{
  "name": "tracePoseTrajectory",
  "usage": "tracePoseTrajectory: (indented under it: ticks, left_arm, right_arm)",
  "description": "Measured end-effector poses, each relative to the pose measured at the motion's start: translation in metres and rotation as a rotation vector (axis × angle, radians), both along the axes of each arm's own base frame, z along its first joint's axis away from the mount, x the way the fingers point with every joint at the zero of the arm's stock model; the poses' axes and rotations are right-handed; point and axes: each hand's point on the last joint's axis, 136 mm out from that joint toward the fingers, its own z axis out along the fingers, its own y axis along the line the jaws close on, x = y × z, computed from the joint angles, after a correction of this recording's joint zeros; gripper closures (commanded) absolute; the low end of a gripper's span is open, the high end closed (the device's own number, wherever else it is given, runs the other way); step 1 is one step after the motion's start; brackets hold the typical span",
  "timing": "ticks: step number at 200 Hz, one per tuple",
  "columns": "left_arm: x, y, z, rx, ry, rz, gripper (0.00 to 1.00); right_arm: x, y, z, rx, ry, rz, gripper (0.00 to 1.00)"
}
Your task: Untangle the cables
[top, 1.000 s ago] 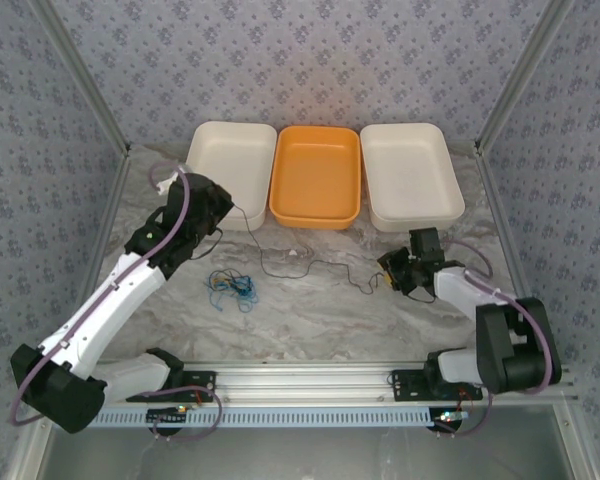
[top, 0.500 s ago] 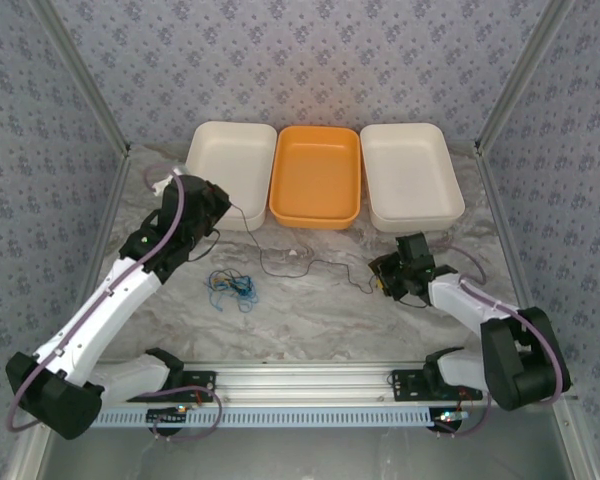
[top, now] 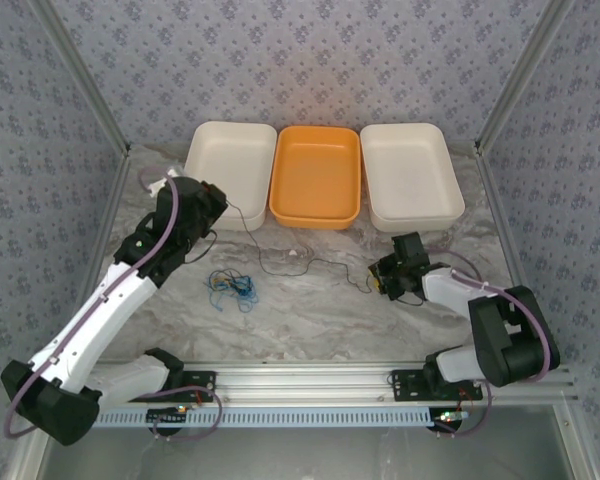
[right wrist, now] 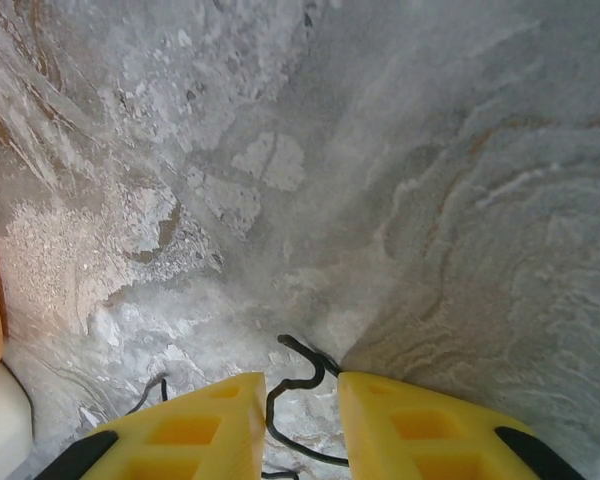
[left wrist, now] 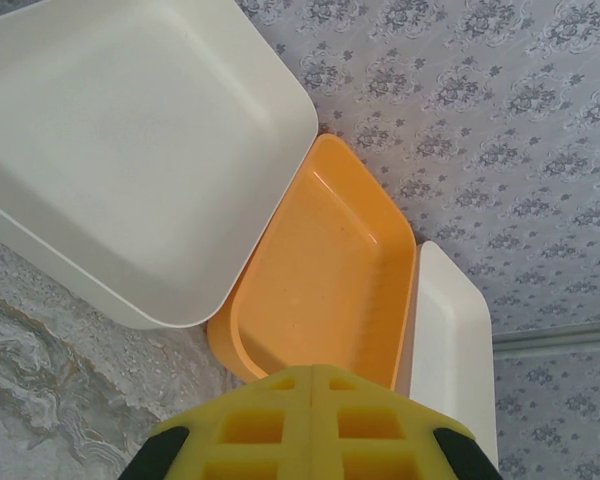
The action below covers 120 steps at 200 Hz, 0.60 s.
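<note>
The step in hand, as I read it, is pulling the dark grey cable [top: 325, 263] free of the others. It lies on the table [top: 310, 320] in front of the orange tray [top: 315, 175], running from that tray's left corner across to a spot nearer than its right corner.

The left jaws are shut, pad against pad in the left wrist view. They sit raised just left of the orange tray, and the cable's far end climbs to them, so they seem to pinch it. The right jaws stand apart, low over the table to the right and nearer than the orange tray, with a kink of the same cable [right wrist: 280, 395] lying loose in the gap between the pads.

To do this well, the right jaws should close squarely on that kink, low enough that the thin wire cannot slip under a pad (it is easy to miss). Then the two ends want drawing apart slowly and gently.

The blue-green tangle [top: 230, 285] sits to the left and nearer than the orange tray, near the dark cable. Whether they touch I cannot tell. A hard pull could drag it along.
</note>
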Motion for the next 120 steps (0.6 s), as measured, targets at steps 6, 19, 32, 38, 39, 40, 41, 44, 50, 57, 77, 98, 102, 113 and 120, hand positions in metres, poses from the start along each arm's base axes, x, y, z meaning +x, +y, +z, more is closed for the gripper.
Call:
tracePoseTrajectory:
  ticks: [6, 19, 32, 38, 39, 40, 41, 44, 50, 57, 77, 98, 102, 113, 120]
  left_arm:
    - [-0.001, 0.001, 0.001, 0.0, -0.002, 0.0, 1.0]
    - [-0.005, 0.003, 0.005, 0.0, -0.012, -0.002, 1.0]
    - [-0.009, 0.005, 0.01, -0.003, -0.023, -0.004, 1.0]
    - [-0.012, 0.007, 0.012, -0.006, -0.029, -0.004, 1.0]
    - [-0.012, 0.007, 0.013, -0.006, -0.031, -0.004, 1.0]
    - [-0.012, 0.007, 0.014, -0.006, -0.032, -0.004, 1.0]
    - [-0.013, 0.007, 0.014, -0.007, -0.034, -0.004, 1.0]
    - [-0.014, 0.008, 0.015, -0.007, -0.037, -0.005, 1.0]
    - [-0.017, 0.01, 0.018, -0.01, -0.044, -0.005, 1.0]
    - [-0.02, 0.012, 0.021, -0.012, -0.051, -0.005, 1.0]
    - [-0.032, 0.02, 0.033, -0.023, -0.081, 0.001, 1.0]
    - [-0.045, 0.031, 0.045, -0.027, -0.115, 0.018, 1.0]
    - [-0.047, 0.034, 0.048, -0.027, -0.12, 0.023, 1.0]
    - [-0.054, 0.041, 0.057, -0.025, -0.138, 0.035, 1.0]
    - [-0.057, 0.045, 0.064, -0.023, -0.152, 0.044, 1.0]
  right_arm:
    - [0.0, -0.001, 0.0, 0.001, 0.001, -0.004, 0.74]
    - [0.0, -0.001, -0.001, 0.001, 0.005, -0.007, 0.79]
    - [0.001, -0.002, -0.003, 0.004, 0.01, -0.013, 0.82]
    - [0.001, -0.002, -0.003, 0.006, 0.014, -0.017, 0.83]
    - [0.001, -0.002, -0.003, 0.007, 0.015, -0.017, 0.84]
    - [0.001, -0.002, -0.003, 0.007, 0.015, -0.017, 0.84]
    - [0.0, -0.003, -0.003, 0.008, 0.016, -0.018, 0.85]
    - [0.0, -0.003, -0.003, 0.008, 0.017, -0.019, 0.86]
    - [0.001, -0.003, -0.003, 0.009, 0.017, -0.021, 0.89]
    - [0.001, -0.003, -0.004, 0.009, 0.018, -0.023, 0.92]
    - [0.002, -0.003, -0.003, 0.013, 0.013, -0.025, 0.99]
    - [0.003, -0.004, -0.001, 0.008, 0.002, -0.024, 1.0]
    - [0.004, -0.005, 0.0, 0.0, -0.002, -0.023, 1.0]
    - [0.005, -0.01, 0.002, -0.026, -0.02, -0.029, 1.0]
    - [0.005, -0.014, 0.006, -0.046, -0.036, -0.032, 1.0]
